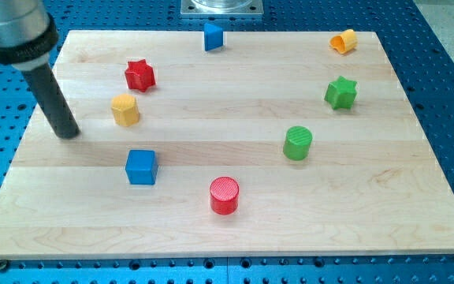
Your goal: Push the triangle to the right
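wooden board [416, 197]: eight blocks on it, none touching another. rod: no jaws, holds nothing; my tip [68, 133] is moving near the view's left edge, just left of the yellow block [124, 110] and well apart from the target. blue triangle [213, 35]: at the view's top edge, centre. judgement: push not begun; approach and the whole rightward push remain.

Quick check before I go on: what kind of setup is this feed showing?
Probably a lab test bench, not a home or factory: a pale wooden board on a blue perforated plate, scattered small blocks such as the blue triangle, and my tip at the view's left.
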{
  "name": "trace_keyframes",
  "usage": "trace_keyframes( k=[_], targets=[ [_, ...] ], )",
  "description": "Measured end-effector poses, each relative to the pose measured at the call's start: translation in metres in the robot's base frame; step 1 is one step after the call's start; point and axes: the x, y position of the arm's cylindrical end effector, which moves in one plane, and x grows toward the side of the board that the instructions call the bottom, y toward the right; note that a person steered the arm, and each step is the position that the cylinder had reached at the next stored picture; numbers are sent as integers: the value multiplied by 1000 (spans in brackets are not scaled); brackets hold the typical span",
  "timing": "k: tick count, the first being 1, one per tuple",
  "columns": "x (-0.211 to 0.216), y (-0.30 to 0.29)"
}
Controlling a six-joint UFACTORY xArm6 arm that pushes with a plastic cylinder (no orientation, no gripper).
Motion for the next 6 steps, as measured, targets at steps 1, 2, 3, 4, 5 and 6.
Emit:
trace_keyframes(
  k=[1,2,3,4,5,6],
  targets=[
    [-85,15],
    [-119,-1],
    [-189,69],
    [-226,115],
    [-225,155],
    [-224,192]
  ],
)
